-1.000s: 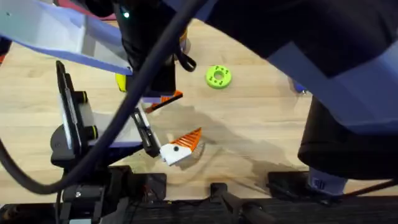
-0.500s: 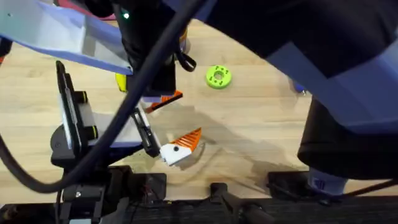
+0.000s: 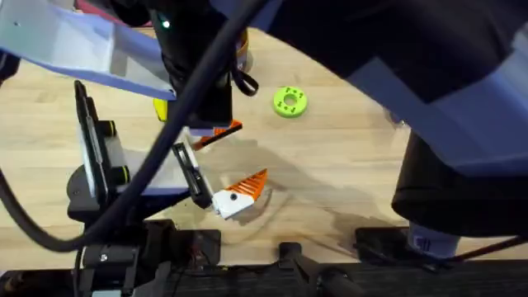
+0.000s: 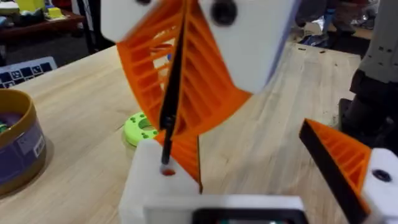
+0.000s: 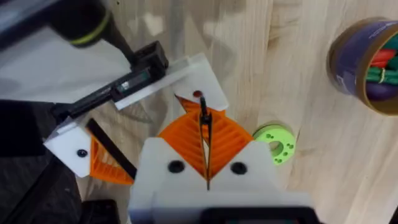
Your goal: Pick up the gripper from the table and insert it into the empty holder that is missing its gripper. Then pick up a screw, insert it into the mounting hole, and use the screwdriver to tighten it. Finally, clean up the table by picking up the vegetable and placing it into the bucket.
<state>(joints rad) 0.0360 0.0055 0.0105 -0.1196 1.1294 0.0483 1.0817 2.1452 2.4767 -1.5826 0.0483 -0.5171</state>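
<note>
My left gripper (image 3: 235, 161) (image 4: 249, 149) stands open low over the table. The white holder (image 4: 152, 186) (image 5: 202, 74) on one of its fingers carries the orange gripper (image 4: 188, 155). No screw sits in the holder's mounting hole. My right gripper (image 5: 205, 140) (image 4: 186, 74) hangs above, its orange pads shut on a thin dark screw (image 4: 169, 112) (image 5: 204, 121), whose tip is at the hole. The bucket (image 4: 15, 149) (image 5: 367, 59) holds green and red items. A yellow bit of the vegetable (image 3: 162, 108) peeks out beside the arm.
A lime-green disc (image 3: 289, 101) (image 4: 140, 127) (image 5: 275, 142) lies on the wood just beyond the grippers. The raised right arm (image 3: 396, 74) hangs dark and large under the overhead camera. Bare table (image 3: 346, 165) stretches to the right of the grippers.
</note>
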